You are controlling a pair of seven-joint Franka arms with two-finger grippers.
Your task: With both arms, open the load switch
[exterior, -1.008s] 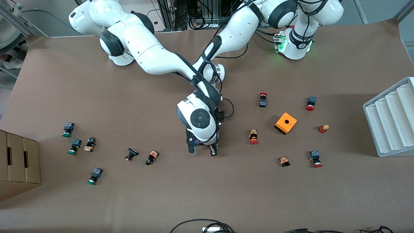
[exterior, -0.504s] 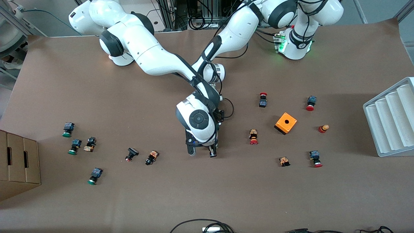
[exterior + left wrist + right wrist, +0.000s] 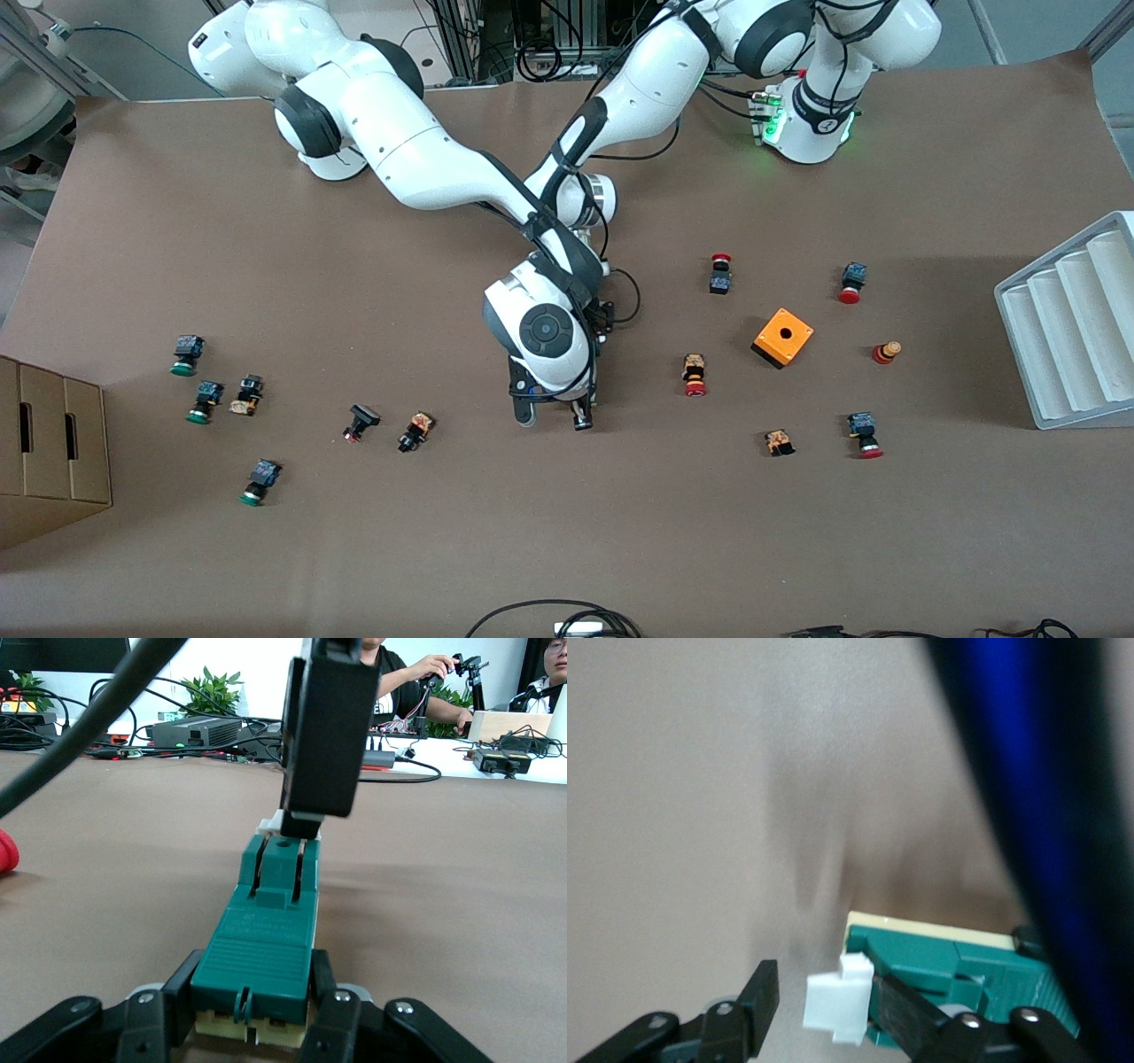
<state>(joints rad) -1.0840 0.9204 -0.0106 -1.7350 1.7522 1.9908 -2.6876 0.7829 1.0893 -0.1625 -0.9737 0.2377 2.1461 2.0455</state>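
The load switch [image 3: 266, 939] is a dark-green block lying flat on the brown table, with a white tab [image 3: 270, 825] at one end. My left gripper [image 3: 257, 997] is shut on the other end, low over the table. My right gripper [image 3: 826, 992] comes down from above at the tab end and is open. The white tab [image 3: 837, 1005] stands between its fingers, against one finger and apart from the other. In the front view the right gripper [image 3: 554, 415] is at mid-table. There the right arm's wrist [image 3: 542, 337] hides the switch and the left gripper.
An orange box [image 3: 781, 337] with a hole sits toward the left arm's end. Several red- and green-capped push buttons [image 3: 695, 374] lie scattered at both ends. A white ribbed rack [image 3: 1072, 328] and a cardboard box [image 3: 49, 443] stand at the table's two ends.
The right arm's wrist has shifted very slightly over the switch. The left arm and everything on the table have stayed put.
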